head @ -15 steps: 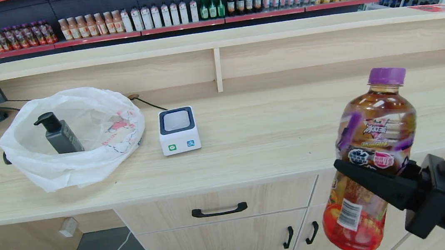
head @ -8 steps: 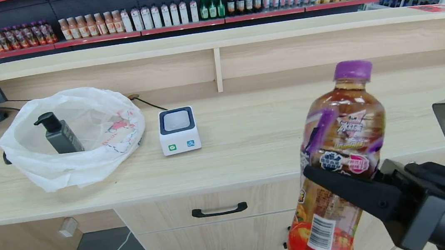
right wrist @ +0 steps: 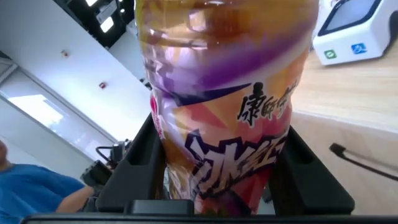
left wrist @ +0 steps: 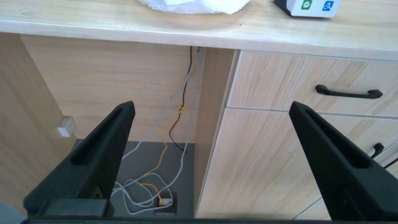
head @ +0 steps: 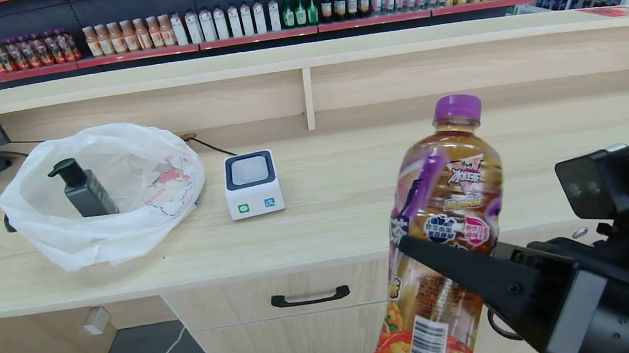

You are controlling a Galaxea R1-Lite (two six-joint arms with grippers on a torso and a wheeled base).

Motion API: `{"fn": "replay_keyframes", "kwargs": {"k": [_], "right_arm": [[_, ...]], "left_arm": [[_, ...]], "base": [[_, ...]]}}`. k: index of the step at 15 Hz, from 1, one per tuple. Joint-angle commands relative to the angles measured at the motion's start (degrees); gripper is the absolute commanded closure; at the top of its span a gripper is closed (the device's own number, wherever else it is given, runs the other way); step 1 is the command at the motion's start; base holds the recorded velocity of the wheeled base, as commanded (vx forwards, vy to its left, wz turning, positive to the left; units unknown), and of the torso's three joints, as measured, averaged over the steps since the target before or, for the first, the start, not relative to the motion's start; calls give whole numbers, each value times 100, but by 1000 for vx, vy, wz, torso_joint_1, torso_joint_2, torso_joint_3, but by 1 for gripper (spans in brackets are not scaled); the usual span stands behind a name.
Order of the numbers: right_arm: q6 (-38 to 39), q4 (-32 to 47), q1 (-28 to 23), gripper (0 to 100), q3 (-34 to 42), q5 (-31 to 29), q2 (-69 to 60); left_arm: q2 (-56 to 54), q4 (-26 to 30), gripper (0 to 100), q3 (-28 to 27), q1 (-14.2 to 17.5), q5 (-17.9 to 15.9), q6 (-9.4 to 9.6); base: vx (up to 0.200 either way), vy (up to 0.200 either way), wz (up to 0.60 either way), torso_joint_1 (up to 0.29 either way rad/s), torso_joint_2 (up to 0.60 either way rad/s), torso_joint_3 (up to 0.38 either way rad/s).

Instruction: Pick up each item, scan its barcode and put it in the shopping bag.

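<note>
Pinching the bottle (head: 465,147) around its lower middle, our right gripper (right wrist: 221,143) holds it in the air close to us. It hangs in front of the near edge of the counter (head: 353,207), right of the scanner (head: 252,183) and well apart from it. The grip leaves the barcode (head: 425,338), low on the label (head: 460,207), uncovered, and we judge that is why it sits there. The barcode faces us now, not the scanner. The bottle stands nearly upright, its purple cap (head: 456,108) on top, leaning slightly right.

Our left gripper (left wrist: 211,118) hangs spread and empty, low before the cabinet (left wrist: 273,149) under the counter at left. We judge it is parked out of the way.

Farther off, the scanner sits with its window facing up, so we expect the barcode must be turned down over it. Left of it, the bag (head: 136,220) lies with its mouth spread wide, ready to take items. A dark pump bottle (head: 85,191) already leans inside.

As for writing, the label carries large characters and round badges in purple, orange and pink, and we leave the print unread. The scanner's front shows one green icon and one blue, and the bag bears a red printed design. On the far shelf (head: 275,36), the drinks' labels are too small for us to make out.
</note>
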Motion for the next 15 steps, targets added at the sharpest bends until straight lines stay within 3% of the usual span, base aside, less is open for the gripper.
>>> {"fn": "replay_keyframes", "kwargs": {"k": [1,6,15], "right_arm": [[198,-6,160,100,-166,14,177],[708,-6,204,100,-280,14,185],[822,-6,301,100,-359,14,133]], "left_arm": [[-2,0,0,0,1,3,-2],[-2,0,0,0,1,3,-2],[-2,0,0,0,1,3,-2]], "base": [[0,0,0,0,0,0],[0,0,0,0,0,0],[0,0,0,0,0,0]]}}
